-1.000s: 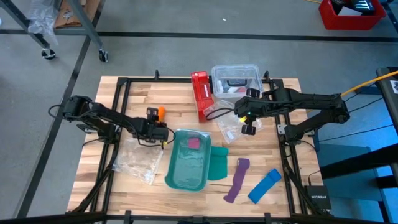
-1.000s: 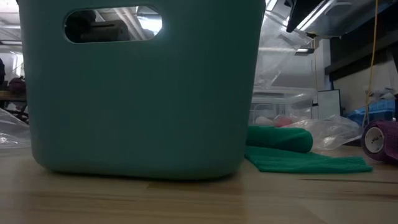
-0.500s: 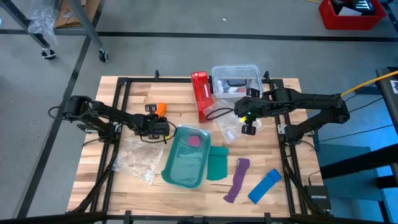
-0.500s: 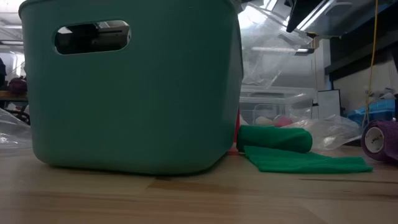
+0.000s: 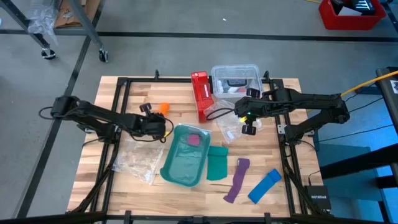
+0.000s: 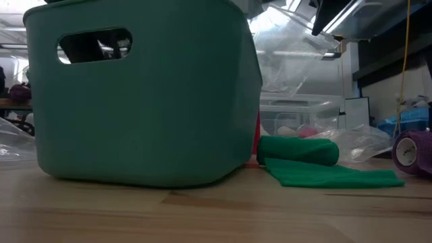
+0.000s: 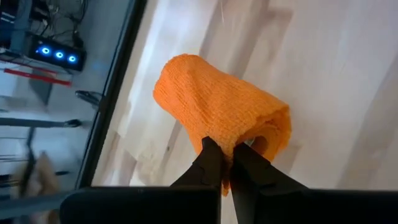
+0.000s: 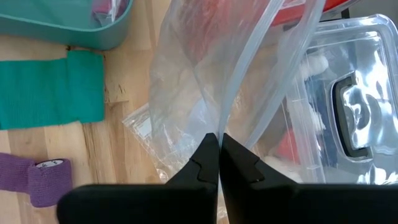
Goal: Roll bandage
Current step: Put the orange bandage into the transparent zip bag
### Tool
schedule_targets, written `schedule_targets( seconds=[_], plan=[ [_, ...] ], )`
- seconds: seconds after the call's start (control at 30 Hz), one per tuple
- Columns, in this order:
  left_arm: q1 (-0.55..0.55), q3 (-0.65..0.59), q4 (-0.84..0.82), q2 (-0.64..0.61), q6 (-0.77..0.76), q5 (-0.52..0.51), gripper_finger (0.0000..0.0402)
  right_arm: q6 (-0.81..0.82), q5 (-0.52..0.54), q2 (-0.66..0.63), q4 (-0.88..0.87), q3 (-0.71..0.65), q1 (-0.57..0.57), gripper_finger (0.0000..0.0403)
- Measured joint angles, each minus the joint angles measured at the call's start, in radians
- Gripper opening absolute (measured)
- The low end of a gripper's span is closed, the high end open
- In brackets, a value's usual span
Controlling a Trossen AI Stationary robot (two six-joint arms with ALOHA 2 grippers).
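The bandage (image 7: pixel 217 106) is a small orange fabric band, loosely rolled, over the wood at the table's left centre (image 5: pixel 163 107). My left gripper (image 7: pixel 225 154) is shut on it; in the high view that gripper (image 5: pixel 155 117) sits just on the near side of the bandage. Right of centre, my right gripper (image 8: pixel 219 142) stays raised above the table (image 5: pixel 249 129), shut on a clear plastic bag (image 8: pixel 205 74). My left gripper pinches the edge of the bandage's outer layer (image 7: pixel 219 138) between its two fingertips, beside the roll's open end (image 7: pixel 273 134). The fingers slant down from the table's left. I cannot tell whether the roll touches the wood. My right gripper pinches a fold of the clear bag's film (image 8: pixel 219 123) between its two fingers, coming steeply from above. The bag hangs below the fingers, and its lower part (image 5: pixel 227 129) lies on the table beside the clear container.
A teal bin (image 5: pixel 185 155) stands close to the right of my left gripper and fills the low view (image 6: pixel 142 94). A red box (image 5: pixel 200 93) and clear lidded container (image 5: pixel 236 78) stand at the far edge. Green cloth (image 5: pixel 217 163), purple strip (image 5: pixel 237 179), blue strip (image 5: pixel 265 185) and another clear bag (image 5: pixel 138 158) lie nearer.
My left arm has risen a little, its wrist rolling. The bandage has shifted slightly toward the far edge. The teal bin has slid a bit to the left and turned. My right arm has kept still.
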Motion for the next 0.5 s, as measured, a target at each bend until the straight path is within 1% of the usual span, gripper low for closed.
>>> schedule_targets(
  seconds=[0.23, 0.37, 0.43, 0.5],
  plan=[
    [-0.092, 0.001, 0.0, -0.2, -0.155, 0.007, 0.0001, 0.0, 0.0, 0.0, -0.002, 0.0, 0.0, 0.0007],
    [-0.157, 0.041, 0.019, -0.312, -0.255, 0.006, 0.0001, -0.005, 0.005, 0.001, -0.002, 0.0, 0.0, 0.0007],
    [-0.187, 0.066, 0.089, -0.354, -0.302, 0.006, 0.0, -0.024, 0.014, 0.007, -0.001, 0.0, 0.0, 0.0007],
    [-0.214, 0.078, 0.24, -0.381, -0.307, 0.006, 0.0, -0.036, 0.033, 0.023, 0.005, 0.0, 0.0, 0.0007]
  ],
)
